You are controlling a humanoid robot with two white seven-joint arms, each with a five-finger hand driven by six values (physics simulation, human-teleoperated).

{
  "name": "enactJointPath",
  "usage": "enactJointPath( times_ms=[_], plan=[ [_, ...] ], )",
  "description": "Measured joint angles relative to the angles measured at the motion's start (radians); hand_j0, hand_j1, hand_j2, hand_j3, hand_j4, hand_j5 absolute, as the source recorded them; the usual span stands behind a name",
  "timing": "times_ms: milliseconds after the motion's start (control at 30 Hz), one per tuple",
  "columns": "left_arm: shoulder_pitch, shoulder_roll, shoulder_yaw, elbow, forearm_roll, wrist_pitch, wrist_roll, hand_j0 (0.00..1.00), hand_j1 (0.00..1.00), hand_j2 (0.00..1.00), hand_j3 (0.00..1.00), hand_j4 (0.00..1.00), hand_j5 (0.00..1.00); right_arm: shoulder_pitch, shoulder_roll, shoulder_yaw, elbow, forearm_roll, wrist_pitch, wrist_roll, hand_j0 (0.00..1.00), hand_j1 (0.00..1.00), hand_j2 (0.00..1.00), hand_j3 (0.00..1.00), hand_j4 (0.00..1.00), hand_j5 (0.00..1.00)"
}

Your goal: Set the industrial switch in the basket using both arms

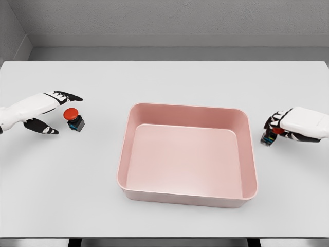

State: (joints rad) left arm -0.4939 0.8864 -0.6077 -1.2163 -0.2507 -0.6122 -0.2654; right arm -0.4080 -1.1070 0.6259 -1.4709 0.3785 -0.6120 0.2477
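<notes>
An industrial switch [73, 118] with a red round button on a dark body stands on the white table at the left. My left hand [57, 111] is open around it, fingers above and thumb below, not closed on it. At the right, my right hand [275, 128] is curled on a second switch [267, 138], whose dark and blue body shows under the fingers, with a bit of red between them. The pink basket [248, 149] sits between the two hands, with nothing inside.
The white table [169, 82] stretches to a grey wall at the back. Its front edge runs along the bottom of the view.
</notes>
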Motion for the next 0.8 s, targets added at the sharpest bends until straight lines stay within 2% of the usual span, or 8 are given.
enactJointPath(
  times_ms=[633,800],
  plan=[
    [-0.051,-0.050,-0.010,0.016,-0.010,0.000,0.000,1.00,1.00,1.00,1.00,1.00,1.00,0.000,-0.046,-0.108,-0.006,-0.008,0.000,0.003,0.50,0.50,0.50,0.50,0.50,0.50],
    [-0.048,-0.056,-0.012,0.009,-0.014,0.000,-0.001,0.90,0.90,0.90,0.90,0.90,0.90,0.000,-0.060,-0.131,-0.012,-0.011,0.000,0.003,0.50,0.50,0.50,0.50,0.50,0.50]
  ],
)
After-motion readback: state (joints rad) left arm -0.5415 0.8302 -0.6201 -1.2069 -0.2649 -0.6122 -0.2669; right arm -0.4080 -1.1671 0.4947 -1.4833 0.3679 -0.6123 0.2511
